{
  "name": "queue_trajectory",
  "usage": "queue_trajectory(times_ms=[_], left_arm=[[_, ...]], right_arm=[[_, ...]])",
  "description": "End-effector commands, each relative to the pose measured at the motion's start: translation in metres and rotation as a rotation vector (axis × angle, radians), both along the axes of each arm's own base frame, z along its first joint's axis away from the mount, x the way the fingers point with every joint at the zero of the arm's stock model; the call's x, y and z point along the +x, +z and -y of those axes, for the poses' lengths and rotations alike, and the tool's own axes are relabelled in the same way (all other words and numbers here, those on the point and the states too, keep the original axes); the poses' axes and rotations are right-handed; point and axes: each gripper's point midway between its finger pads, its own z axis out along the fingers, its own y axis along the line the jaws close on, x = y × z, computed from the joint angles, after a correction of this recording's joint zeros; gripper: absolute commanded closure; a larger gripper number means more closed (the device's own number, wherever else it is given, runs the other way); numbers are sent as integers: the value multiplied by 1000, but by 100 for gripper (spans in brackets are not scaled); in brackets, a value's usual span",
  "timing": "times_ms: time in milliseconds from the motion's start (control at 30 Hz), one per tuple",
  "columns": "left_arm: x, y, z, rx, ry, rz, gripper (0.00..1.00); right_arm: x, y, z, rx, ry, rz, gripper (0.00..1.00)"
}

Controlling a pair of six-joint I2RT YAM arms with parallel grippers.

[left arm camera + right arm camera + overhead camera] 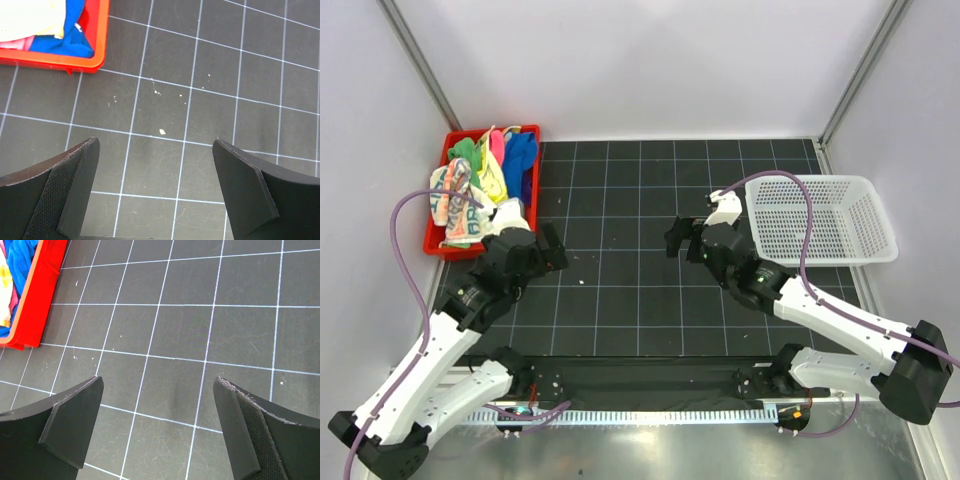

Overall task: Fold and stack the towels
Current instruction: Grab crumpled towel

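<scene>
Hovering over the gridded mat (620, 300) with left gripper (155, 190) and right gripper (157, 425) spread wide and empty, seemingly poised to fetch crumpled towels (485, 185) heaped in the red bin (50, 62) at far left.

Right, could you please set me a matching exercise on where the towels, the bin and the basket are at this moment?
Things:
1. towels
2. bin
3. basket

Places:
A. at the far left, red, full
B. at the far right, white, nothing in it
C. piled together inside the bin

Pairs: 1-C, 2-A, 3-B
</scene>
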Motion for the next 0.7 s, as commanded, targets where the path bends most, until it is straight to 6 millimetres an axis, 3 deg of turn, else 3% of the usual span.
queue_trajectory(times_ms=[0,200,333,367,433,467,567,667], left_arm=[[8,23,-6,-9,59,64,0],[20,27,-21,61,169,57,0],[44,43,-36,83,294,61,1],[52,45,-51,76,355,52,3],[72,41,-58,45,394,27,8],[80,41,-78,29,461,28,13],[106,32,-109,26,572,24,19],[133,14,-130,29,633,0,25]], right_arm=[[6,18,2,32,-29,43,0],[6,15,5,5,-37,27,0],[7,15,9,-19,-58,17,0],[7,15,9,-22,-61,16,0],[6,14,11,-30,-65,6,0],[5,13,11,-34,-63,1,0],[1,17,12,-17,-51,5,0],[-2,19,13,0,-40,12,0]])
